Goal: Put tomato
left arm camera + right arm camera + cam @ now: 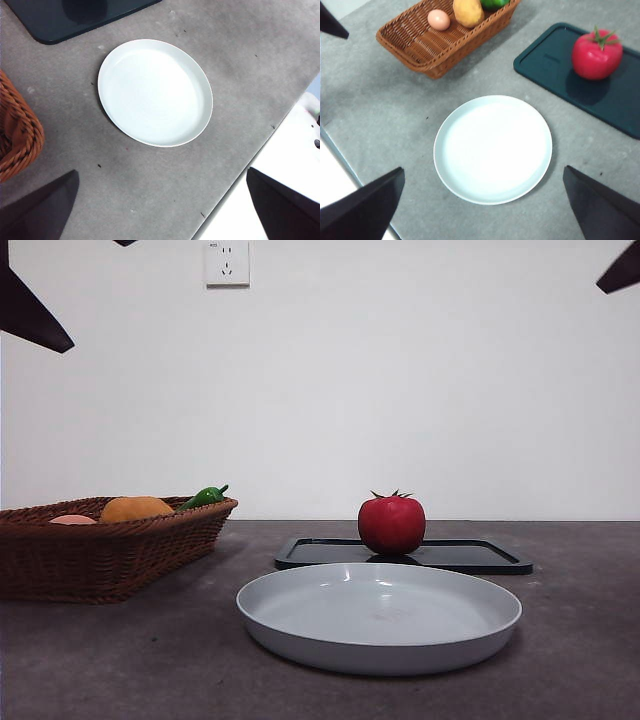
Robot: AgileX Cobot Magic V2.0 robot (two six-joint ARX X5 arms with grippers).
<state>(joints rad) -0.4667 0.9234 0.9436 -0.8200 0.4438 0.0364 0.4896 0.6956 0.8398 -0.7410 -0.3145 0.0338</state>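
Note:
The glossy red tomato [391,524] with its green calyx stands upright on a flat black tray [500,558] behind the plate; the right wrist view also shows the tomato [596,55] on the tray [555,70]. My right gripper [482,210] hovers high over the table's near side, open and holding nothing, well apart from the tomato. My left gripper [160,210] is also raised and open, over the table's edge near the plate [155,92]. The tomato is out of the left wrist view.
An empty pale grey plate [380,615] lies in front of the tray. A brown wicker basket [100,540] at the left holds a potato, a pale pink egg [438,20] and a green pepper [205,497]. Both arms show only as dark tips in the front view's top corners.

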